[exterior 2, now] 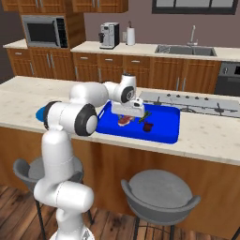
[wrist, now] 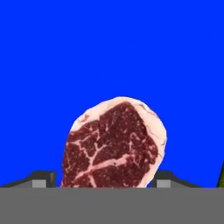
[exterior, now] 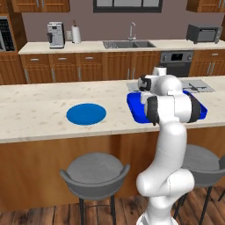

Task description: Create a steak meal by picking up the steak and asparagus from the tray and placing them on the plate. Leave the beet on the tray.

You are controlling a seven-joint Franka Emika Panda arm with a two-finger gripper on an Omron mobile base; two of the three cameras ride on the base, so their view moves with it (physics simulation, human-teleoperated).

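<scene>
End effector (wrist: 105, 186) low over the steak (wrist: 114, 144), fingers astride it.
We can't tell if they grip; closing shallow, they could slip off and shove it across the tray (wrist: 109, 43).

marbled raw steak (wrist: 114, 146), glossy blue tray (wrist: 109, 48)

Your two base views look forward and down from behind the arm — one left, one right — sharing the counter (exterior: 39, 110) and tray (exterior 2: 164, 133). Your hand view sits close above the steak (wrist: 114, 146) — facing the tray floor.
</scene>
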